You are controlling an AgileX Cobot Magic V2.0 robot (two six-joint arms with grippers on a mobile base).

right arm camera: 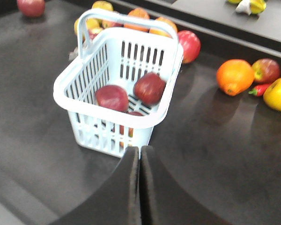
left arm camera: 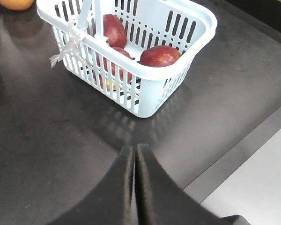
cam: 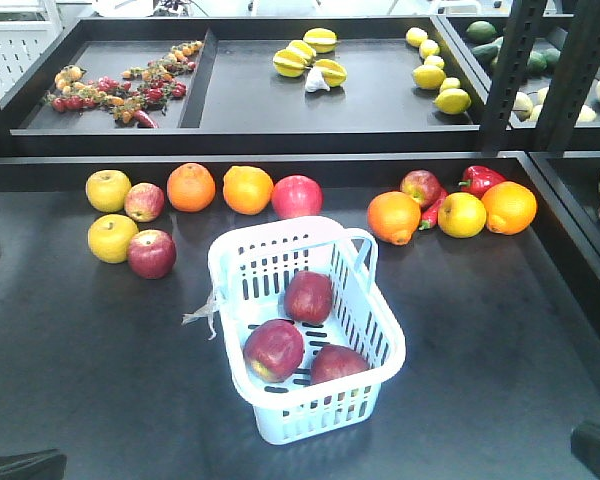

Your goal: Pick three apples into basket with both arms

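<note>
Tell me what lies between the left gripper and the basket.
Nothing: in the left wrist view only bare dark tabletop separates the shut left gripper from the basket.

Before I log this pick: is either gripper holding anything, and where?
Nothing held. Left gripper and right gripper are shut and empty; three apples lie in the basket.

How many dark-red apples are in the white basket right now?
3: one apple toward the back of the basket, one front-left, one front-right. None looks hidden beneath.
</note>
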